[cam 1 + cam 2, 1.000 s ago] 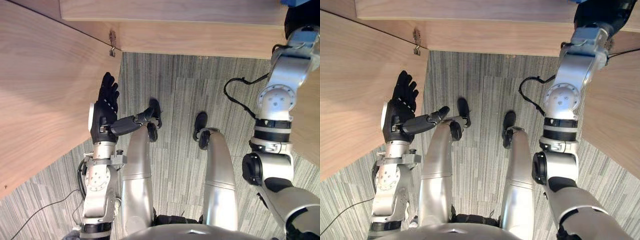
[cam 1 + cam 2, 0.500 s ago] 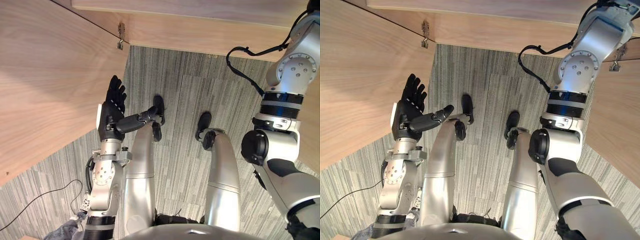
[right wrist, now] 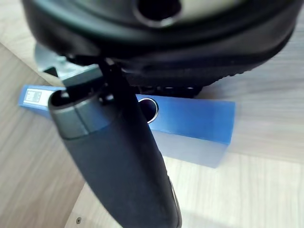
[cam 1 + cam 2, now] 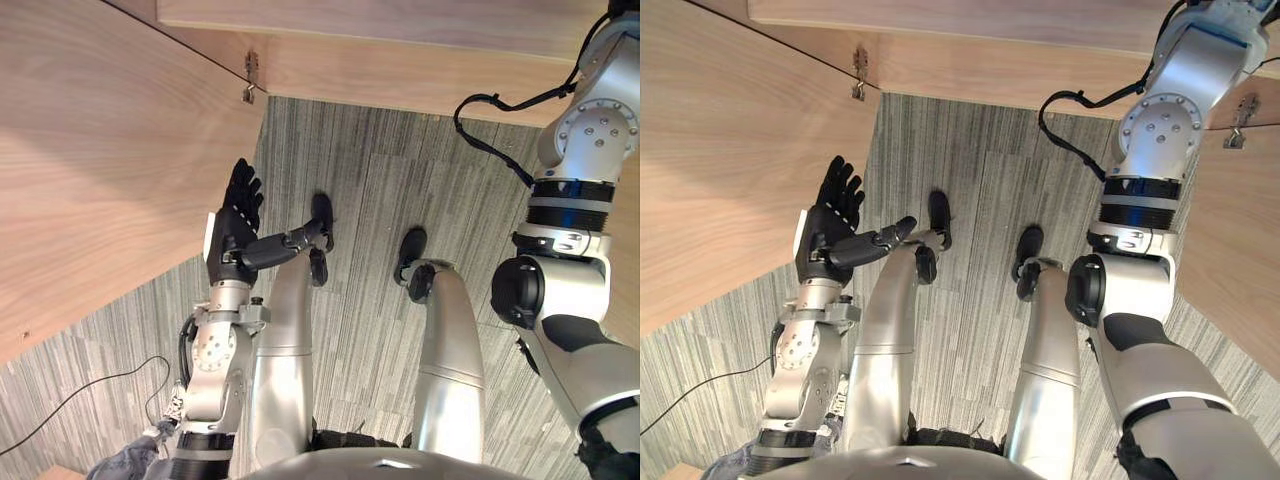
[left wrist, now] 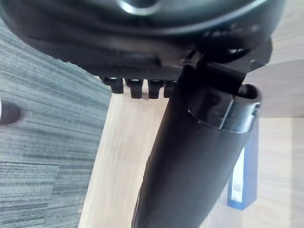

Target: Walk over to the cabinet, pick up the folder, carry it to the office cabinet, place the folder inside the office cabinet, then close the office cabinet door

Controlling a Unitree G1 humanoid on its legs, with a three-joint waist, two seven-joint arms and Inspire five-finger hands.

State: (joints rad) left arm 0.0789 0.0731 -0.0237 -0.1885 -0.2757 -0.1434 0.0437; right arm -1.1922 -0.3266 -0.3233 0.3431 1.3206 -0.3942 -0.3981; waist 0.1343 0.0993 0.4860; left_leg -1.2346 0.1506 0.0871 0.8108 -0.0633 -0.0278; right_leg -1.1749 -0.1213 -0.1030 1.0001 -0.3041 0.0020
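Blue flat folder (image 3: pixel 190 118) with a round metal ring hole in its spine and a white label at one end. Rests on the pale wooden shelf (image 3: pixel 256 190) of the light-wood cabinet, spine turned toward the right hand, free of both hands. Shows in the left wrist view too, past the thumb, as a narrow blue strip with a white label against the same pale wood.

Dark right hand (image 3: pixel 190 52) just before the folder. Released: fingers running straight out toward the blue spine, thumb standing out to one side, nothing in the grasp. Cannot tell whether the fingertips touch the spine.

Dark left hand (image 4: pixel 235 235) raised on the left of the eye views, well apart from the folder. Also released: fingers straight and pointing up, thumb stretched out sideways, palm empty. Hovers just beside the large open cabinet door of light wood (image 4: pixel 100 170) — contact with it not clear.

Small metal hinge (image 4: pixel 250 78) at the door's inner corner, where it meets the cabinet's wooden lower front (image 4: pixel 400 70). Second light-wood door panel (image 4: pixel 1230 250) at the right, with its own metal hinge (image 4: pixel 1240 108) near its top. Grey striped carpet (image 4: pixel 370 180) between the two doors, running up to the cabinet front.
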